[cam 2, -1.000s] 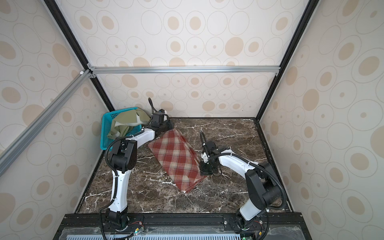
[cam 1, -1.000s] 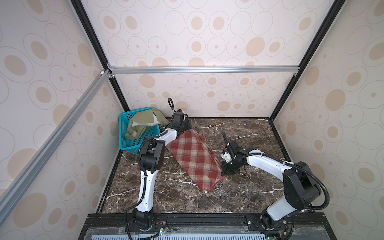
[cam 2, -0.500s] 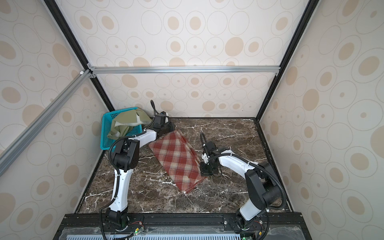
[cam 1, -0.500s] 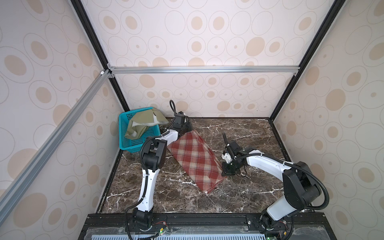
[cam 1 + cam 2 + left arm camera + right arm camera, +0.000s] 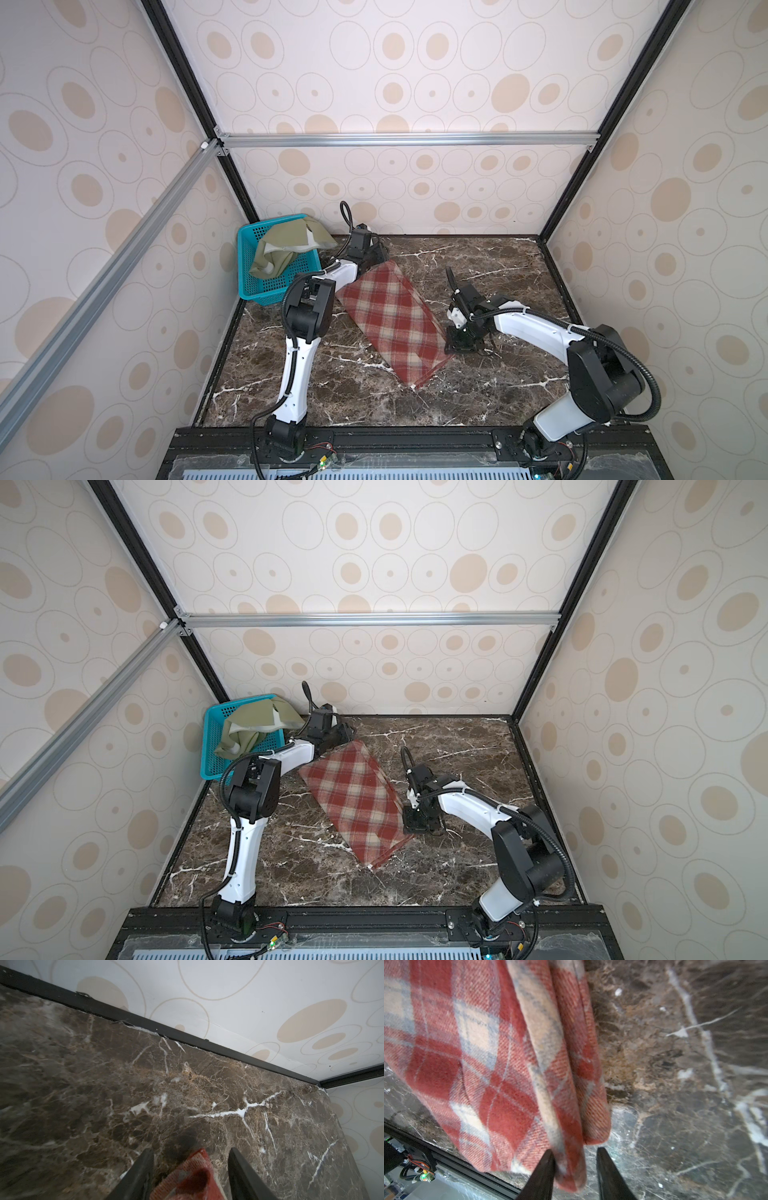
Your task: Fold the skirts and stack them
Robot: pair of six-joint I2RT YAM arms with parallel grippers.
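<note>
Plaid skirt lying flat | corner between parted left gripper | edge between parted right gripper

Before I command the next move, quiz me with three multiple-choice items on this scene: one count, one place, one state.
1. How many skirts lie on the table? A none. B one. C two.
2. Where is the green skirt? A in the basket. B flat on the table. C held in the air.
3. The left gripper has its jaws: A shut on cloth. B apart. C out of view.

Answers:
1 B: only the plaid skirt lies there, folded.
2 A: in both top views it sits in the basket, draped over its rim.
3 B: the left wrist view shows them spread around the plaid skirt's corner.
</note>
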